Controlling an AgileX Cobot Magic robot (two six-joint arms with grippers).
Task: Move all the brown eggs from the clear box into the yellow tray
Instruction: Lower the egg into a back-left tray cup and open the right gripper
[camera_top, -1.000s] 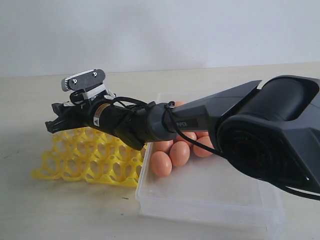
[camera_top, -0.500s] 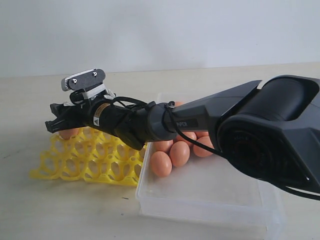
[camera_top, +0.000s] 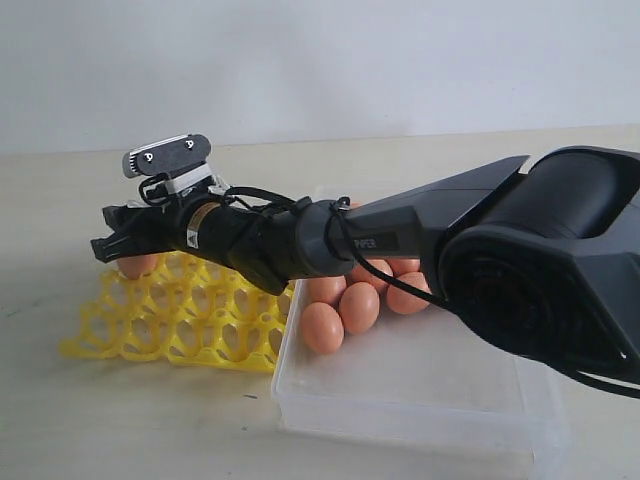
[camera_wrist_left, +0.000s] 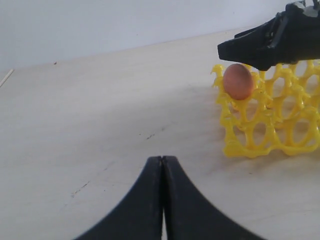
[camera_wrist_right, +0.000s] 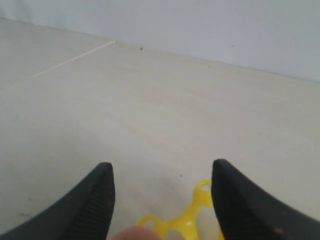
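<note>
One brown egg (camera_top: 138, 266) — seated in a corner cup of the yellow tray (camera_top: 180, 330), just beneath the right gripper (camera_top: 103, 246); jaws spread wide; table (camera_top: 50, 210) lies open beyond that corner.

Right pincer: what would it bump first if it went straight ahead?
Probably nothing near. The right pincer is open above the egg and points past it, over the table. The way looks free, though depth is unclear.
</note>
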